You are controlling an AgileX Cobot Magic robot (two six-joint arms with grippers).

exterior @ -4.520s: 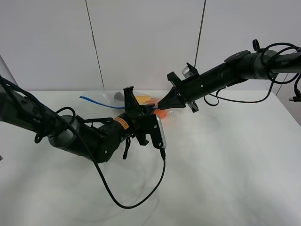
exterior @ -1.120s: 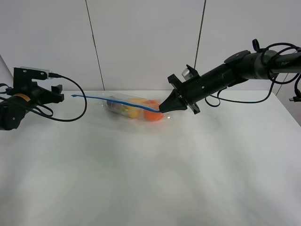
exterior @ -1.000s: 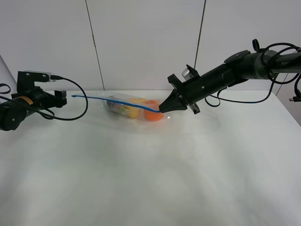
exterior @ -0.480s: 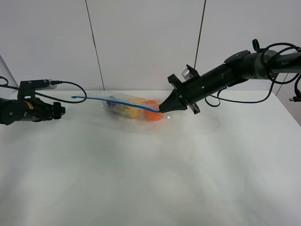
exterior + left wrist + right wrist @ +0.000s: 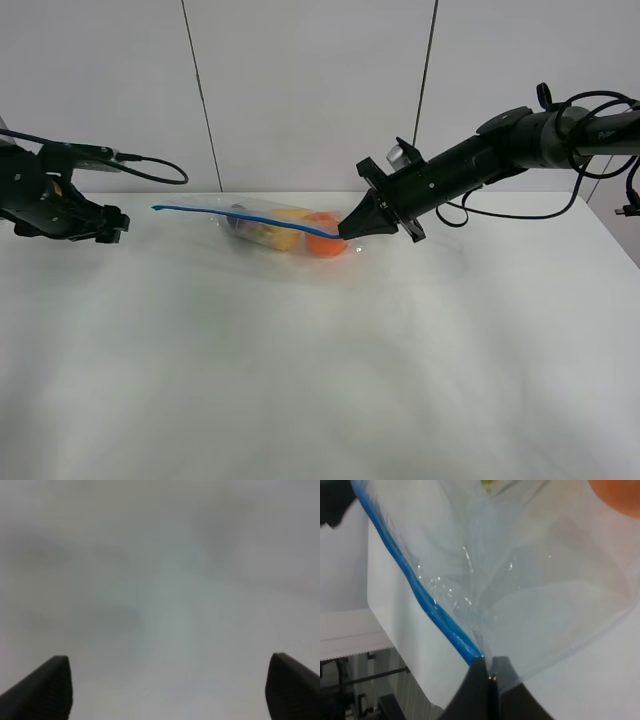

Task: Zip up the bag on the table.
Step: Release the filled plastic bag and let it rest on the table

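Bag [image 5: 280, 228] lies on bench [image 5: 320, 380], its blue zipper strip [image 5: 240, 216] looks sealed throughout, so zipping seems done; right fingers [image 5: 482, 690] clamped on the bag's strip end, left fingers [image 5: 52, 682] wide apart, empty, well clear of bag.

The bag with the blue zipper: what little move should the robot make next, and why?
Probably the right gripper should open and let go. It is shut on the corner of the clear plastic zip-top bag, whose thin blue zipper strip looks like one closed line end to end, and the left gripper is open and far off.
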